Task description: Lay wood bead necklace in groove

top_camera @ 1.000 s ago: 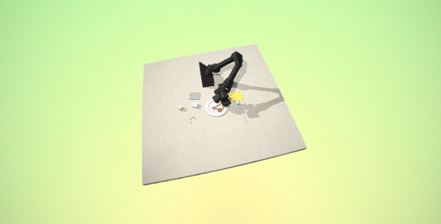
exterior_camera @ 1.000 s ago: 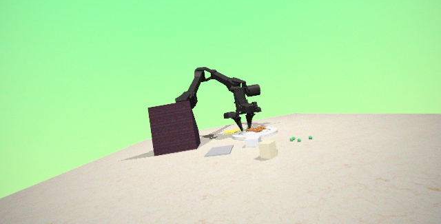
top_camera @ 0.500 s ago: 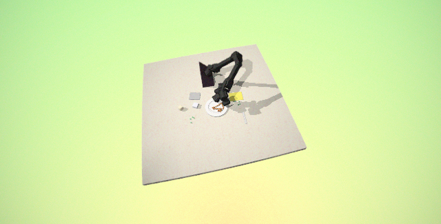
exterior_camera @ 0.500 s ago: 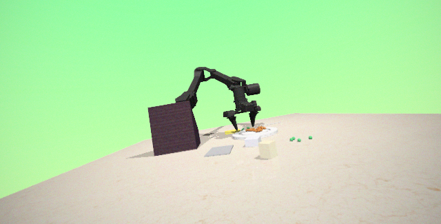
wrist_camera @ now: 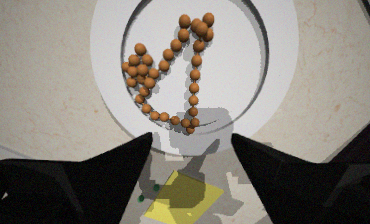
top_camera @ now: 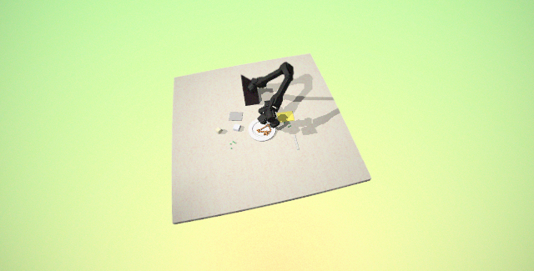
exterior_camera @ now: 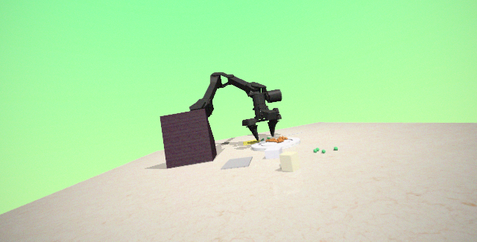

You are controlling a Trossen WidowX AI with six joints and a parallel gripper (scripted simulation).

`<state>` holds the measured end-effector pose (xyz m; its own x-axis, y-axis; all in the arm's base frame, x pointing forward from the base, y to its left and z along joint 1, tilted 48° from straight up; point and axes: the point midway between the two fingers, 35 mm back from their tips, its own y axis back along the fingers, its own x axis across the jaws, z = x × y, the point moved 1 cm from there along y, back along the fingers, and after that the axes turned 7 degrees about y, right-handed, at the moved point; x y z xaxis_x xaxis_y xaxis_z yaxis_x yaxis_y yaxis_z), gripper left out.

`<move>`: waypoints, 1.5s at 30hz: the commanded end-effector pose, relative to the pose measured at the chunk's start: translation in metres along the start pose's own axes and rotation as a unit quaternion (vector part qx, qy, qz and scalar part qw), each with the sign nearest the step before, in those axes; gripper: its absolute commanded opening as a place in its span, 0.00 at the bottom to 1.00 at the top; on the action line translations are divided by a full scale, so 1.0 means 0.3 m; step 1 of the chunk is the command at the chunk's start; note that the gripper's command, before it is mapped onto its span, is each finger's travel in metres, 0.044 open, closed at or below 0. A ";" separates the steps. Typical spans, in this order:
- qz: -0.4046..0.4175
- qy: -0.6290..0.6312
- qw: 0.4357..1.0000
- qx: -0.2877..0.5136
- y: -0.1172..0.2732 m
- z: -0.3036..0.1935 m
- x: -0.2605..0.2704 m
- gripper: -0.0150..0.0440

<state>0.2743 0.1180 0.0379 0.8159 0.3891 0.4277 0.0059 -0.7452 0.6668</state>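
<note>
The orange-brown bead necklace (top_camera: 264,131) (exterior_camera: 277,140) (wrist_camera: 194,87) lies on the white round board (top_camera: 252,134) (exterior_camera: 257,147) (wrist_camera: 281,55). In the wrist view, a short run of beads follows the groove's lower-left arc. Several beads are heaped at the groove's left side. Two strands run across the middle to a clump inside the ring near the top. The upper-right groove shows no beads. My gripper (exterior_camera: 264,138) (wrist_camera: 192,136) is open with nothing between its fingers, just above the board's rim, beside the necklace's lower end in the wrist view.
A yellow sheet (top_camera: 289,114) (wrist_camera: 211,192) and green beads (wrist_camera: 156,188) lie beside the board. A white block (top_camera: 237,127) (exterior_camera: 273,153), cream block (top_camera: 219,130) (exterior_camera: 289,161), grey tile (top_camera: 235,116) (exterior_camera: 237,162), more green beads (exterior_camera: 323,151) and a dark upright box (exterior_camera: 188,139) stand around.
</note>
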 end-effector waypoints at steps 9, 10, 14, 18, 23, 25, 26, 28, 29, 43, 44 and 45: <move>-0.001 0.487 0.873 -0.004 0.068 0.052 0.067 0.46; -0.001 0.526 0.850 -0.004 0.074 0.056 0.072 0.46; -0.001 0.644 0.765 -0.004 0.094 0.069 0.089 0.46; -0.001 0.653 0.757 -0.004 0.096 0.070 0.090 0.46; -0.001 0.653 0.757 -0.004 0.096 0.070 0.090 0.46; -0.001 0.653 0.757 -0.004 0.096 0.070 0.090 0.46; -0.001 0.653 0.757 -0.004 0.096 0.070 0.090 0.46; -0.001 0.653 0.757 -0.004 0.096 0.070 0.090 0.46; -0.001 0.653 0.757 -0.004 0.096 0.070 0.090 0.46; 0.001 0.655 0.756 -0.006 0.071 0.071 0.096 0.46; 0.001 0.655 0.756 -0.006 0.069 0.071 0.096 0.46; 0.001 0.655 0.756 -0.005 0.066 0.071 0.095 0.46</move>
<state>0.3089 0.1036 0.0504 -0.4555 0.5944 0.6628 0.0005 -0.7443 0.6678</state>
